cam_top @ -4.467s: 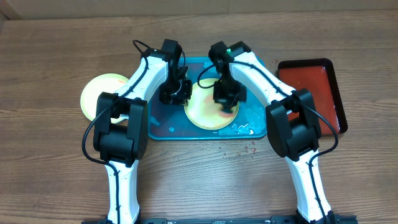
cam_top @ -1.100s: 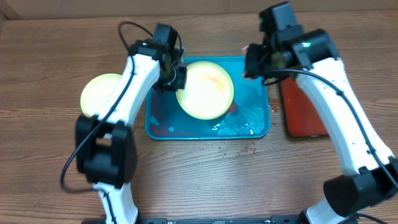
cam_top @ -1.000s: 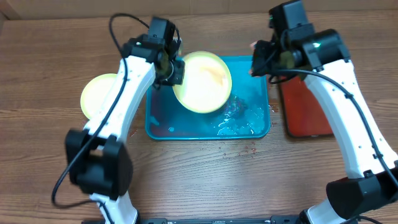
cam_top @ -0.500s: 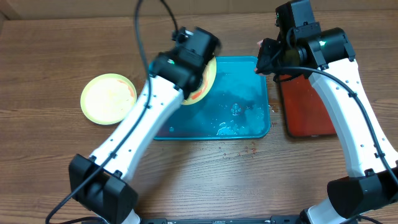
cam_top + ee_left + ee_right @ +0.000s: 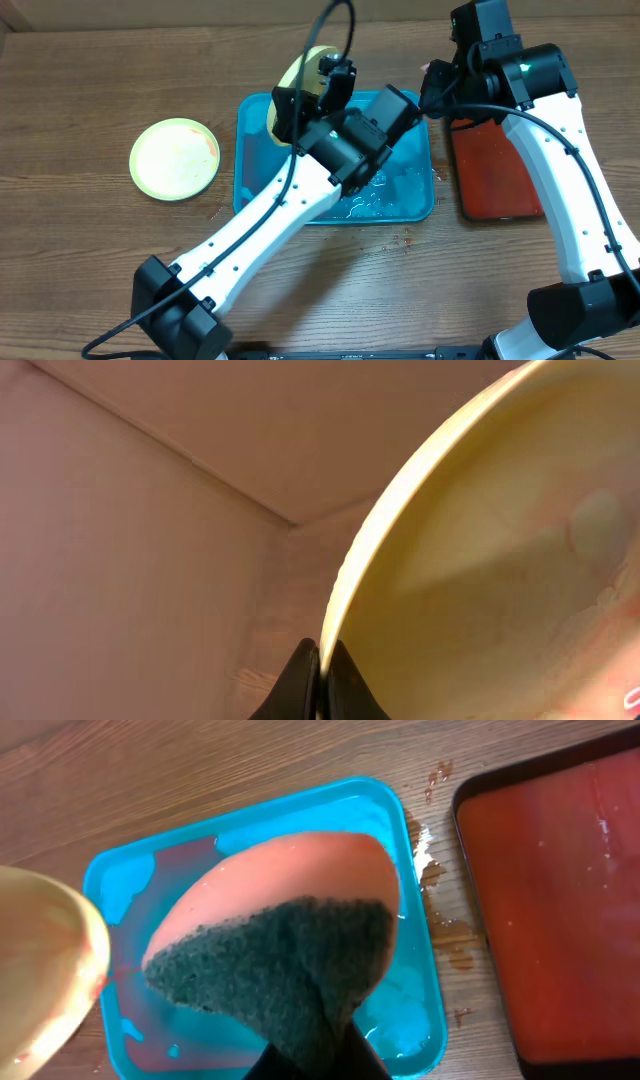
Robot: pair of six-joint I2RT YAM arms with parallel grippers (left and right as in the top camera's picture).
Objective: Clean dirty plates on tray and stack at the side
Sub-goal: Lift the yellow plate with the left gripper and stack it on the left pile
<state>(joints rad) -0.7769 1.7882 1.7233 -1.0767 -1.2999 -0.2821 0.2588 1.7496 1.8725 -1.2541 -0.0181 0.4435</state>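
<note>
Pinching the lifted plate [image 5: 500, 560] by its thin rim alone, the closed left gripper [image 5: 320, 660] held it tilted above the tray's [image 5: 245, 150] far-left corner, where it could slip and fall; the tray held only sudsy water [image 5: 385, 200] and red smears [image 5: 165, 855], 1 other plate [image 5: 174, 158] lay left of it, and the right gripper [image 5: 437, 88] clamped a sponge [image 5: 280, 940] over its far-right corner.

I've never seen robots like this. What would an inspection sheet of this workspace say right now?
Surface: wooden table with a few wet spots.
Job's things: turquoise tray holding suds; yellow plate held up, tilted on edge; second plate flat on the table, left of the tray.
Clutter: red tray on the right.
Grippers: left gripper shut on the yellow plate's rim; right gripper shut on a sponge.
Cables: black cable looping over the left arm.
Surroundings: tan wall behind the table.
</note>
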